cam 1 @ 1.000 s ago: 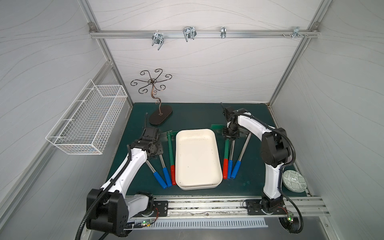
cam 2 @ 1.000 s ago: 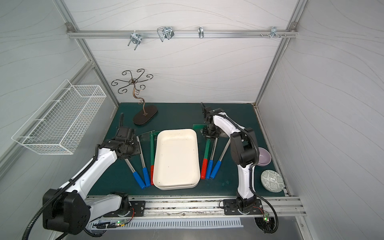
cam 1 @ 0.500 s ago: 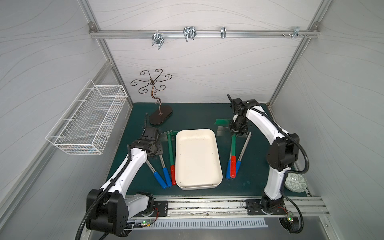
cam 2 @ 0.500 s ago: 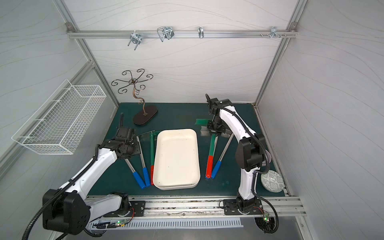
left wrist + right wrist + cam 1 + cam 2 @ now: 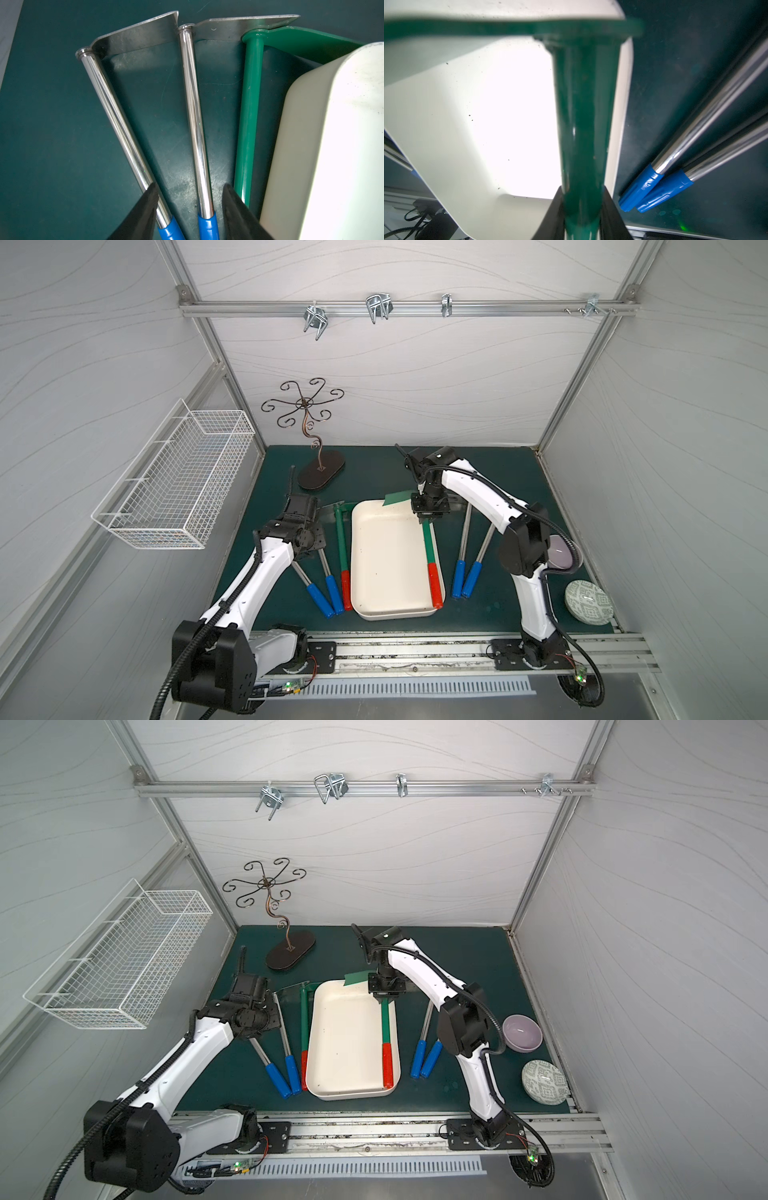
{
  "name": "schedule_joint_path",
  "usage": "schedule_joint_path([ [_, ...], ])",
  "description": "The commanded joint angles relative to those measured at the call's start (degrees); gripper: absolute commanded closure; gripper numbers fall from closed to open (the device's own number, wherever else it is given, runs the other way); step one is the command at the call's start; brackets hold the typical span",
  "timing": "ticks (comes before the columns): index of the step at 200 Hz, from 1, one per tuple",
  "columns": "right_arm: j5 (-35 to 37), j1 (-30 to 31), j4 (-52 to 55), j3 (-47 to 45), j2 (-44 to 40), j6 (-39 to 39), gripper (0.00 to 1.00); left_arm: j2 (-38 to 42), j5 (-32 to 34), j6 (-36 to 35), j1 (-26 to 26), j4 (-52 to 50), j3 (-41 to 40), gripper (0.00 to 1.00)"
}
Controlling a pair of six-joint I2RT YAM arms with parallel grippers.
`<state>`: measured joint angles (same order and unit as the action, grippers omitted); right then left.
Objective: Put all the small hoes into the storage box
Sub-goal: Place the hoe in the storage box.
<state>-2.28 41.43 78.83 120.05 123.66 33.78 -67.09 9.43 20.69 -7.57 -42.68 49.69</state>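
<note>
The storage box [image 5: 386, 556] [image 5: 345, 1044] is a cream-white tray in the middle of the green mat. My right gripper [image 5: 429, 510] [image 5: 385, 992] [image 5: 582, 191] is shut on the green shaft of a small hoe [image 5: 428, 543] [image 5: 385, 1027] [image 5: 583, 104] with a red handle. That hoe hangs along the box's right side, its green blade over the far rim. My left gripper [image 5: 190, 186] is open above two steel hoes [image 5: 195, 124] with blue handles, left of the box. Nothing is in its grip.
Another green hoe [image 5: 341, 539] lies between the steel pair and the box. Two more blue-handled hoes [image 5: 465, 576] lie right of the box. A purple bowl [image 5: 521, 1032] and a patterned dish [image 5: 588, 605] sit far right. A metal stand [image 5: 320, 472] and a wire basket [image 5: 174, 489] are at the left.
My right gripper has carried the green hoe leftwards, from the mat right of the box to over the box's right side. The left arm has stayed put.
</note>
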Motion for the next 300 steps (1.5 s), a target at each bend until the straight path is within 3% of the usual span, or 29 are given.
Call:
schedule_joint_path([
  [1, -1.3, 0.6, -1.1, 2.2, 1.3, 4.0, 1.0, 1.1, 0.8, 1.3, -0.1, -0.4, 2.1, 0.48],
  [188, 0.5, 1.1, -5.7, -1.2, 6.5, 8.0, 1.0, 1.0, 0.5, 1.3, -0.1, -0.4, 2.0, 0.48],
  [300, 2.8, 1.2, -3.4, 3.2, 10.3, 3.2, 1.0, 0.9, 0.5, 1.3, -0.1, -0.4, 2.0, 0.48],
])
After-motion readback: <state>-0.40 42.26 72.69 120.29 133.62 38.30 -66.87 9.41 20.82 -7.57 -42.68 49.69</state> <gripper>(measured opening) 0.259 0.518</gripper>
